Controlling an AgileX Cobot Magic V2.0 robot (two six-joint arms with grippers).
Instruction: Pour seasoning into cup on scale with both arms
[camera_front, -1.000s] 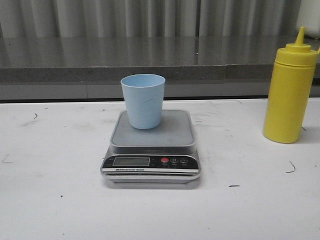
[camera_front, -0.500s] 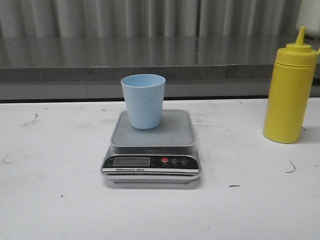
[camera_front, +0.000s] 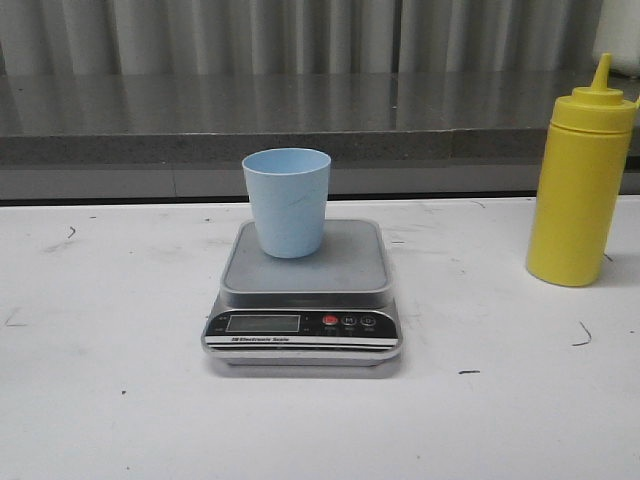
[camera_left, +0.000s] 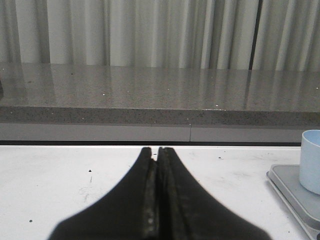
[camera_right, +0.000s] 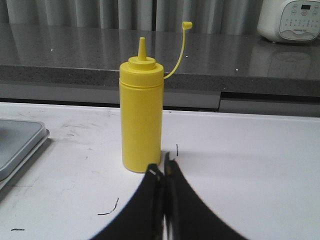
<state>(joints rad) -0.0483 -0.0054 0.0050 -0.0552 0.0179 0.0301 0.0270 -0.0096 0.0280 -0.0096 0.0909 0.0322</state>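
Note:
A pale-blue cup (camera_front: 287, 201) stands upright on the steel platform of the silver scale (camera_front: 303, 295) at the middle of the white table. The yellow seasoning bottle (camera_front: 579, 180) stands upright at the right, its cap hanging off on a thin strap. Neither gripper shows in the front view. My left gripper (camera_left: 155, 149) is shut and empty, well above the table, with the cup (camera_left: 311, 161) and scale (camera_left: 295, 190) off to one side of it. My right gripper (camera_right: 163, 165) is shut and empty, well back from the seasoning bottle (camera_right: 142, 115), whose nozzle is uncapped.
A grey stone counter (camera_front: 300, 115) runs along the back with a curtain behind it. A white rice cooker (camera_right: 293, 19) sits on that counter at the right. The white table (camera_front: 110, 390) carries scattered black marks.

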